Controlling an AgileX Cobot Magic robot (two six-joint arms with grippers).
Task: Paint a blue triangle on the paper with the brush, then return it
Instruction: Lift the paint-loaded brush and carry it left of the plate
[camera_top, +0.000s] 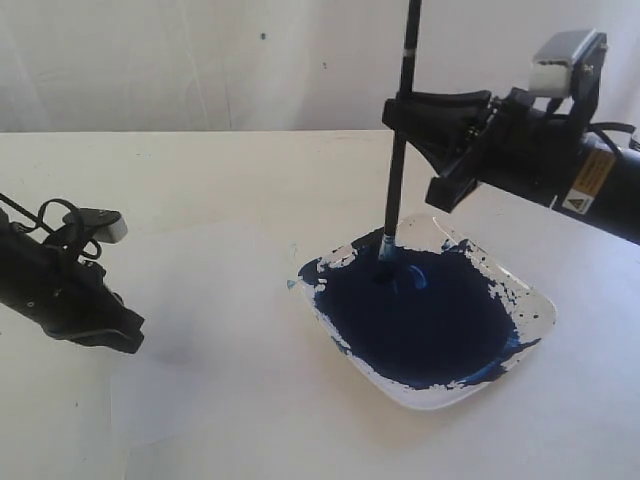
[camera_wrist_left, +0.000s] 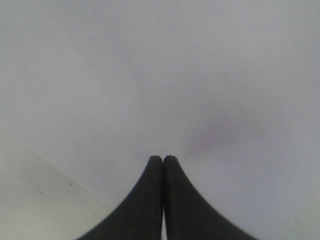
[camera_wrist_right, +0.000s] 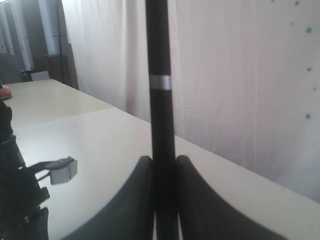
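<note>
At the far left we are seeing the left gripper (camera_top: 118, 335) hanging just above the table (camera_top: 200, 200). Its jaws are pressing tip to tip, with nothing between them, as the left wrist view makes plain (camera_wrist_left: 163, 159). Beneath and ahead of it in that view, the paper (camera_wrist_left: 150, 75) is lying flat, its edge showing against the creamier table. In the exterior view the sheet (camera_top: 220, 400) is barely standing out, and we are reading only a faint edge of it near the left gripper.

Moving right, the brush (camera_top: 394, 190) is standing almost upright, leaning slightly. Its tip is dipping into the paint (camera_top: 420, 320) at the back edge of the pool. The right gripper (camera_top: 400, 112) is clamping the handle partway up, jaws closed narrowly around it. In the right wrist view the brush (camera_wrist_right: 159, 60) is rising between those jaws (camera_wrist_right: 164, 160), a pale band (camera_wrist_right: 160, 82) ringing the handle above them.

The dish (camera_top: 535, 300) is sitting to the right of the paper, well apart from the left gripper.
</note>
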